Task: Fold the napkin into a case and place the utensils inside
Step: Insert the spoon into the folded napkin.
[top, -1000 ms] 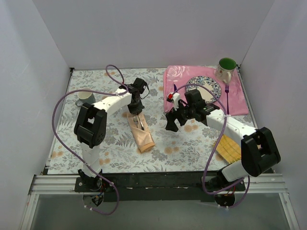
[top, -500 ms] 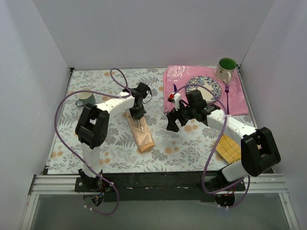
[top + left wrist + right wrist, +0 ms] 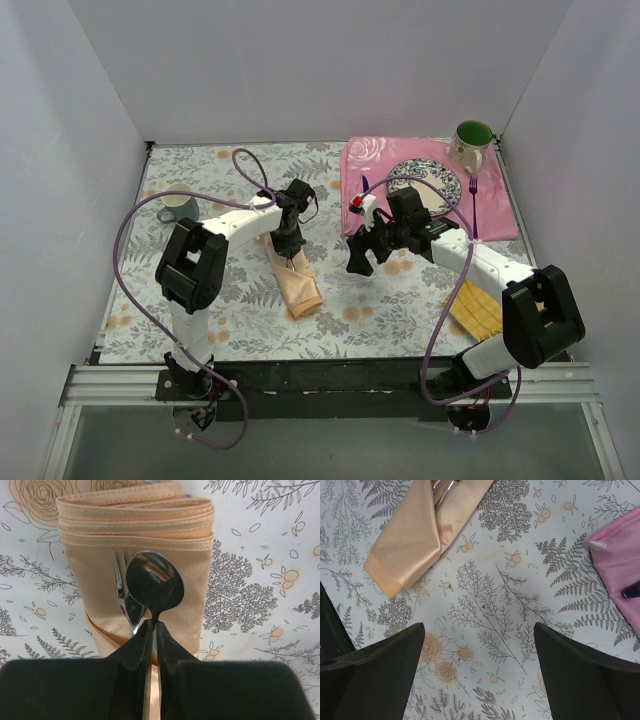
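1. Shifted since a second ago: the left claw now sits slightly lower in the top view, over the upper end of the case. The right arm shows no change.
2. Left claw: pressed together, pinching the spoon by its neck just below the bowl. So short a grip probably serves to steer the bowl precisely along the cloth.
3. Spoon and fork: side by side at the centre of the left wrist view, their heads resting on the face of the case. The claw hides their handles, so it cannot be told whether they are tucked under a fold.
4. Case: a narrow peach strip lying diagonally on the bench, centre left of the top view. The stacked hems at the top of the left wrist view suggest the folding is finished and only the loading is left.
5. Right claw: spread wide, holding nothing, hovering over bare bench to the right of the case. It is likely parked there so as not to disturb the folds.
6. Placemat, upper right: it carries the plate and a purple fork, well apart from the case.
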